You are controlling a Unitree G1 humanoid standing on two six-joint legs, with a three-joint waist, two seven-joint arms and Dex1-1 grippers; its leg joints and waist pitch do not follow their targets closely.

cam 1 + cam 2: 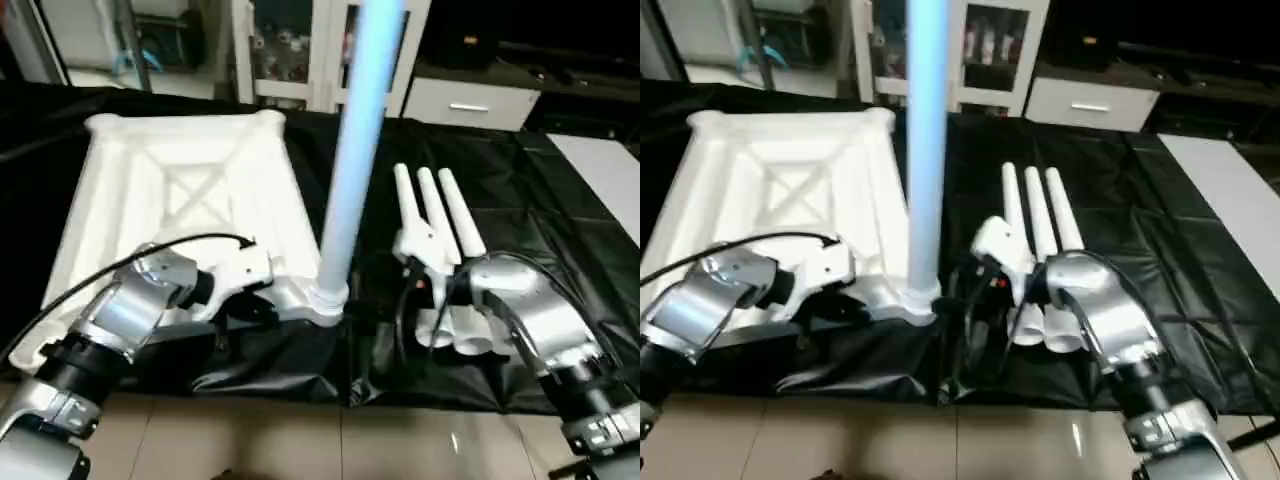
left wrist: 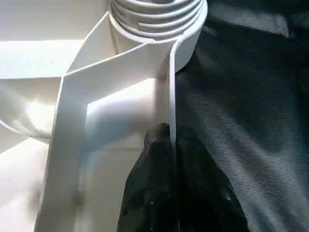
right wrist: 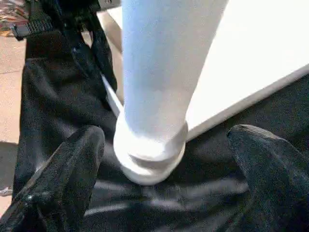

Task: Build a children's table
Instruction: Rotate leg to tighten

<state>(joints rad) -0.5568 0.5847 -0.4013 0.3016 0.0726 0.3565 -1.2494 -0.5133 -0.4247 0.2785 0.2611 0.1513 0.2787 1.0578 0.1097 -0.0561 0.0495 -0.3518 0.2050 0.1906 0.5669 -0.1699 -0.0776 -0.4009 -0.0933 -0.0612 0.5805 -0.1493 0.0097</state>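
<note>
Looking down from the head, you have the children's table (image 1: pixel 170 190) lying upside down on the black-covered tabletop (image 1: pixel 540 200), ribs and X-brace facing up, filling the scene from 9 to 11 o'clock. Its near right corner sits close to the tabletop's near edge, where the black cover (image 1: pixel 270 365) hangs in folds above the tiled floor (image 1: pixel 300 440).

One upright leg (image 1: pixel 350 160) stands in the socket (image 1: pixel 328 297) at that corner and rises out of the top of the picture.

Your left tool (image 2: pixel 169 140) is clenched on the thin rim wall of the children's table, one black finger (image 2: pixel 149 183) on each side of it, just at 9 o'clock of the socket in the head view. That arm comes in from 8 o'clock, low over the tabletop's near edge.

Your right tool (image 3: pixel 166 140) is released and spread wide. Its fingers (image 3: pixel 77 154) flank the base of the upright leg with a clear gap on both sides, touching neither leg nor socket.

Three loose legs (image 1: pixel 440 215) lie side by side at 3 o'clock of the upright leg, just apart from it, their near ends under your right wrist. Beyond them, from 1 to 3 o'clock, the black cover lies bare out to a pale board (image 1: pixel 605 170) at the far right edge.
</note>
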